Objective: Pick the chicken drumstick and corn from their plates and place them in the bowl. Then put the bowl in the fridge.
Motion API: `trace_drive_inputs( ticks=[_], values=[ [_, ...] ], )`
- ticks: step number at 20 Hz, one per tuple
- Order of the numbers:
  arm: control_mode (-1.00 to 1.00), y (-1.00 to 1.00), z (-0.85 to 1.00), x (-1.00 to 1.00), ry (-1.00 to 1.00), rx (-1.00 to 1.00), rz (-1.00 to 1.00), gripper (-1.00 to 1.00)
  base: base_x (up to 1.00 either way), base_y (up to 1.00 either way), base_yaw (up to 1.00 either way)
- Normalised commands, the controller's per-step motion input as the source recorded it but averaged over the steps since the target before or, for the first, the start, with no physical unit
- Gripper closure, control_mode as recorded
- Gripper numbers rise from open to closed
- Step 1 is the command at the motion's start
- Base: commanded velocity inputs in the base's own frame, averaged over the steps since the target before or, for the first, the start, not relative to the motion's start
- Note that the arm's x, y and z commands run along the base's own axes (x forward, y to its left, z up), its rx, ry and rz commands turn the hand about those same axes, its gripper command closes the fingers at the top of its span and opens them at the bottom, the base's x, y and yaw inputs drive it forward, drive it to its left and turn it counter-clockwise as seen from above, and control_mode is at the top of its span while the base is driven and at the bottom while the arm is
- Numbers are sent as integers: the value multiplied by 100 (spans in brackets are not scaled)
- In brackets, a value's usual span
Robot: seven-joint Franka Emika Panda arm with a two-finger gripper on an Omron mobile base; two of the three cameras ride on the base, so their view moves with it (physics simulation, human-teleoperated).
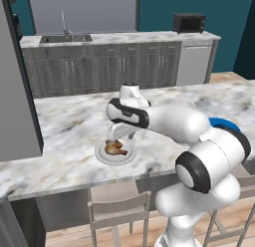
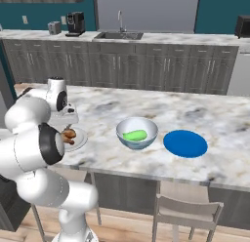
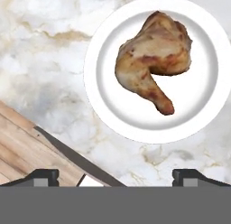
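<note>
The chicken drumstick [image 3: 153,56] lies on the pale grey-white plate [image 3: 198,114], reddish-brown and glossy; it is also on that plate [image 1: 102,155] near the counter's front edge [image 1: 115,148] [image 2: 69,135]. My gripper [image 1: 119,136] [image 2: 69,123] [image 3: 118,177] hovers just above it, open, jaws wide apart and touching nothing. The light green corn [image 2: 135,135] rests inside the pale blue-grey bowl [image 2: 146,126], which stands between the white plate [image 2: 81,138] and the bare bright blue plate [image 2: 185,144] [image 1: 225,124].
The marble island counter [image 1: 64,121] ends just in front of the plate, with wooden floor below. Stools [image 1: 119,211] [image 2: 188,209] stand along its front. A tall grey panel [image 1: 15,91] rises at left. Cabinets with a sink [image 2: 119,35] line the back wall.
</note>
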Motion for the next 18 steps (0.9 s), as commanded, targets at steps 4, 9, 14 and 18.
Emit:
trace_drive_inputs(
  ticks=[4, 9, 14, 18],
  values=[
    [-100, 9, -36, 0, 0, -11, 0, -100, 0, 0, 0],
    [-100, 2, -36, 0, -1, -12, 0, -100, 0, 0, 0],
    [-100, -5, -26, 8, 0, -4, 0, -100, 0, 0, 0],
    [-100, -6, -20, 12, -1, 0, 0, -100, 0, 0, 0]
  ],
)
